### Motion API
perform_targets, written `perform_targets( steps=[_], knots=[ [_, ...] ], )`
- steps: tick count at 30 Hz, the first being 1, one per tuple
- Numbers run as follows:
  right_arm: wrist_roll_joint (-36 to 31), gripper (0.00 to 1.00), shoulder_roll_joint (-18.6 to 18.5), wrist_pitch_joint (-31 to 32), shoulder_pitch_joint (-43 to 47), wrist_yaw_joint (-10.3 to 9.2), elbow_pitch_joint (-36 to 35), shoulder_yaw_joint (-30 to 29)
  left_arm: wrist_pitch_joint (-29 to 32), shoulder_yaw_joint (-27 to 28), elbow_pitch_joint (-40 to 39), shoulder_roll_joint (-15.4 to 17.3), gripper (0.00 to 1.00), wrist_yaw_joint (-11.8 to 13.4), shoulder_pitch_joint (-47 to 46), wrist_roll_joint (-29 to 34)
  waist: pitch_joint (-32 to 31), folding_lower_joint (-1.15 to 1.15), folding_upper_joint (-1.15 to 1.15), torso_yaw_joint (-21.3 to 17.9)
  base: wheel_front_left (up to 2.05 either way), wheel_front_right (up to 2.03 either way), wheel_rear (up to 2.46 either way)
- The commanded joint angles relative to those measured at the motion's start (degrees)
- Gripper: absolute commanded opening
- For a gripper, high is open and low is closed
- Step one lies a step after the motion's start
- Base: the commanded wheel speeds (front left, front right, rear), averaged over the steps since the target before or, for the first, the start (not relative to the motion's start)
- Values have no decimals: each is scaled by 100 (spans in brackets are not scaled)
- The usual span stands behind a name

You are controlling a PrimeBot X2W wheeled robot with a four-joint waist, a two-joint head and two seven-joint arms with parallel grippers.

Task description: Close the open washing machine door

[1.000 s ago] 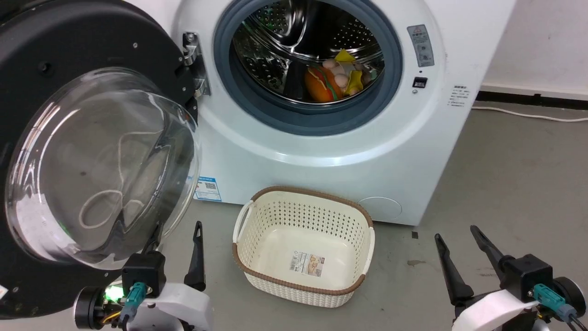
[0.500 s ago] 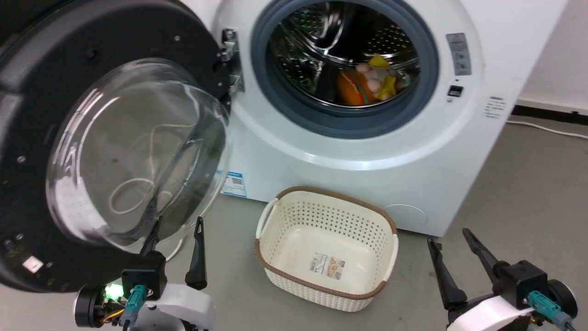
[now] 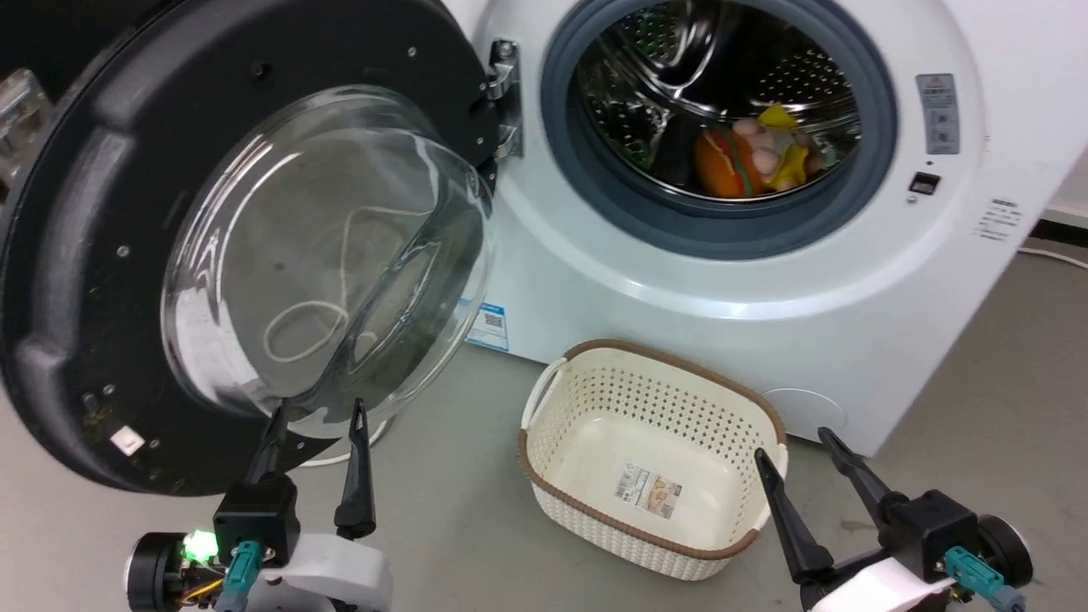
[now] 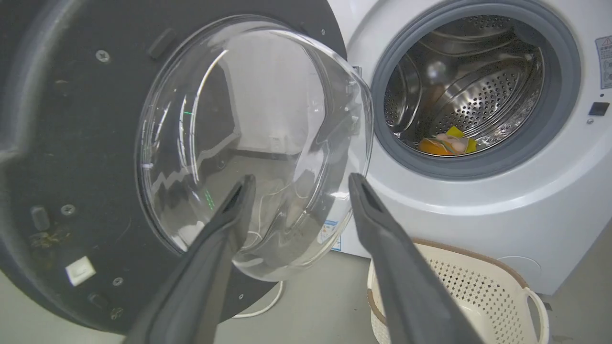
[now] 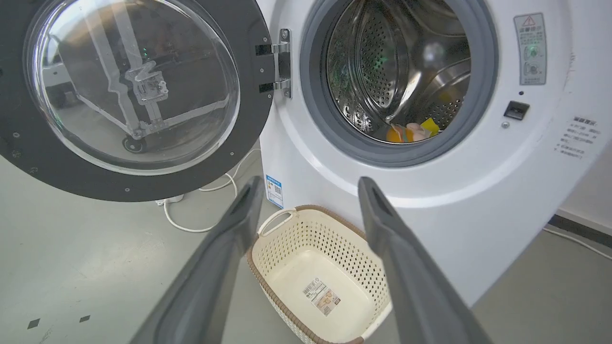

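Nearest you, the left tool [image 3: 316, 410] has its two fingers spread apart and holds nothing. Its tips point up at the lower edge of the glass bowl [image 3: 323, 255]. In the left wrist view they look just short of the glass, though you cannot be sure they are clear of it. Your right tool [image 3: 790, 444] is low on the other side, also spread and empty, beside the near corner of the cream basket [image 3: 654, 355] on the floor [image 3: 476, 527].

Over the last second the whole head view has slid, carrying machine and basket to the right. That is your camera turning toward the door, not the things moving.

The washing machine door [image 3: 102, 212] hangs wide open on its hinge [image 3: 503, 93], left of the port, no nearer shut than before. Behind it, the washing machine [image 3: 680, 289] shows bright toys [image 3: 752, 161] lying in the drum. Judging from this, you are lining up, and the closing push has not begun.
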Motion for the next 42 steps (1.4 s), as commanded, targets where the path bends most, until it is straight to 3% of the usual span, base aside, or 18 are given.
perform_targets(
  steps=[1,36,37,38,42],
  knots=[
    [59,100,-58,-71,-61,2,34,76,-73,16,-60,14,100,57,87,-13,28,0,0,76,0,0,0],
    [312,100,-244,-501,-319,3,284,593,-503,293,-609,24,100,484,362,-123,118,0,0,989,0,0,0],
    [320,100,-245,-513,-314,3,291,599,-515,293,-610,21,41,470,367,-143,120,0,0,1014,0,0,0],
    [327,100,-247,-525,-310,3,297,603,-527,284,-611,19,0,435,372,-174,122,0,0,1039,0,0,0],
    [345,100,-257,-572,-294,3,299,579,-575,348,-677,7,0,359,328,-281,166,0,0,1138,0,0,0]
  ],
)
